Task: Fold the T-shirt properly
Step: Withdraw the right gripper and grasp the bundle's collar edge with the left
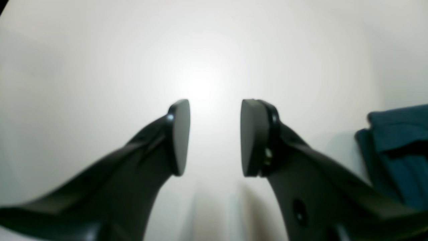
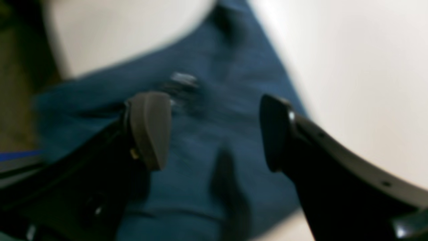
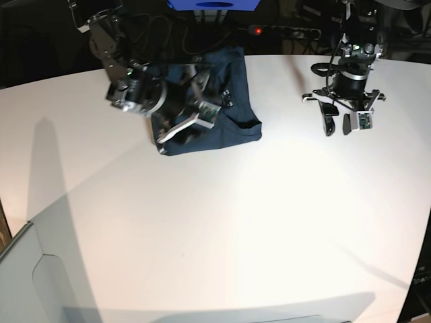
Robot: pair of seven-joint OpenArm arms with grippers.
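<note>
T-shirt (image 3: 222, 101): dark navy, bunched into a rough folded heap at far side of white table (image 3: 215, 222), near the back edge. Small pale label patch visible on cloth in right wrist view, blurred.

Right claw (image 3: 182, 131): over the T-shirt's near-left part, jaws spread wide, nothing between them. Right wrist view (image 2: 214, 134) shows cloth below and behind both pads; contact with fabric not determinable, frame blurred.

Left claw (image 3: 338, 124): well apart from T-shirt, on the other side of the table in base view, pointing down at bare table. Jaws parted, released, nothing gripped. Left wrist view (image 1: 214, 137) shows only white surface between the pads, edge of T-shirt (image 1: 398, 150) at frame right.

Blue object (image 3: 214, 5) and power strip with red light (image 3: 279, 30) behind the table, beyond the T-shirt.
</note>
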